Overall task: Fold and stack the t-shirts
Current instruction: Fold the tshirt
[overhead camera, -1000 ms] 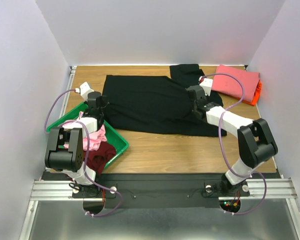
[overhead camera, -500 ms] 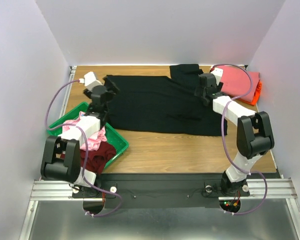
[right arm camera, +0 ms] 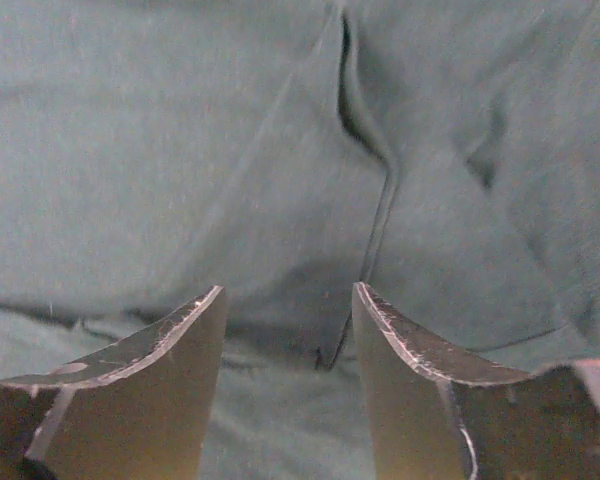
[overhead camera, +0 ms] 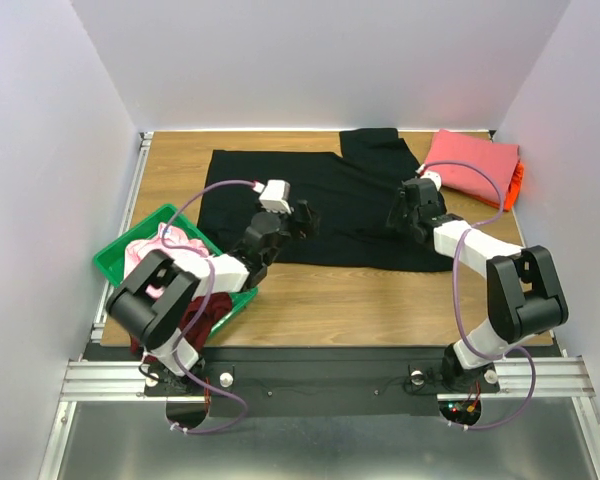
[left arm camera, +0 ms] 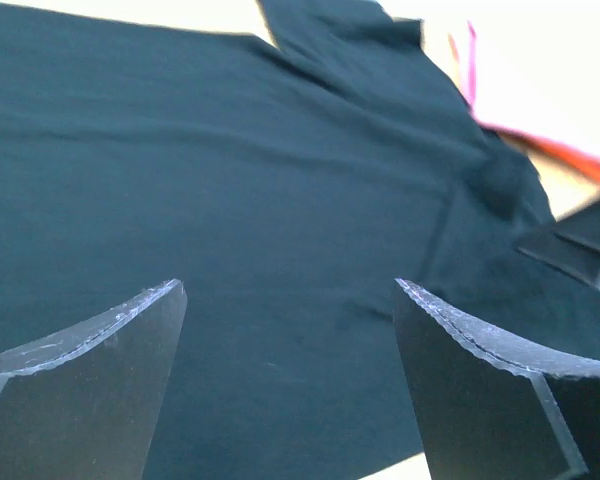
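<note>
As the black tee (overhead camera: 280, 190) lies spread on the surface (overhead camera: 360, 300), long axis 9 to 3 o'clock, I log: left end effector (overhead camera: 307, 217) wide open, empty, above its middle; right end effector (overhead camera: 396, 216) parted, empty, over its 3 o'clock end. Hem nearer left arm.

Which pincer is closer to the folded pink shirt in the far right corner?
Right. The right pincer is over the black shirt, just left of and nearer than the pink shirt. The left pincer is over the black shirt's middle, much farther left.
</note>
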Robot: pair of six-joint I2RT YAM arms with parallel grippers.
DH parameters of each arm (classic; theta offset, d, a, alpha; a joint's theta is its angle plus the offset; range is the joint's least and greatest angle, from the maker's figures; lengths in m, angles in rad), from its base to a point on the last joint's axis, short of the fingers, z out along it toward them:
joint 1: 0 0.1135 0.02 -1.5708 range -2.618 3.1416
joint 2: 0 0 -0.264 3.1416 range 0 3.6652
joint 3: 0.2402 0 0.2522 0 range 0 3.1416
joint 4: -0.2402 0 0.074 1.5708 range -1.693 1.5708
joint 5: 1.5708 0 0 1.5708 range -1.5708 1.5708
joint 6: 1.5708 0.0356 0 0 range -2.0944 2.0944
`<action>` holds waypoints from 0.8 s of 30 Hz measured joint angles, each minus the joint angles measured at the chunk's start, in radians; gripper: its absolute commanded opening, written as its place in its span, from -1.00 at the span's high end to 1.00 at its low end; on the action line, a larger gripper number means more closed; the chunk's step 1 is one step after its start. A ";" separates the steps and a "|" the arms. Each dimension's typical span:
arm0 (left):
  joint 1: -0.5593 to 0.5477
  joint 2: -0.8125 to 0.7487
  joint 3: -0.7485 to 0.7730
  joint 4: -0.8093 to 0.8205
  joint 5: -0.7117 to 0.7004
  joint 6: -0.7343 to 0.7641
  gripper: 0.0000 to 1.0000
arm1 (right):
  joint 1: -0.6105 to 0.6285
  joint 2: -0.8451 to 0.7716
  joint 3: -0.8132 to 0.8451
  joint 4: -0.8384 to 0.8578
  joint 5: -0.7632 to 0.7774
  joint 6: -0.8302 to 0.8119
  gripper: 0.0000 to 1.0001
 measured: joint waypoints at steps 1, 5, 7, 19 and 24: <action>-0.013 0.028 0.000 0.029 0.019 0.002 -0.92 | 0.000 0.000 -0.010 0.000 -0.015 0.005 -0.15; -0.057 0.136 0.006 0.100 0.087 0.003 -0.92 | 0.000 0.000 -0.019 -0.002 -0.058 0.018 -0.13; -0.077 0.176 0.014 0.120 0.110 0.002 -0.91 | 0.000 0.000 -0.025 0.003 -0.064 0.021 -0.13; -0.133 0.290 0.063 0.195 0.146 -0.006 -0.92 | 0.000 -0.002 -0.097 -0.001 -0.076 0.030 -0.11; -0.133 0.355 0.063 0.200 0.146 -0.018 -0.91 | 0.000 -0.001 -0.096 0.003 -0.081 0.032 0.14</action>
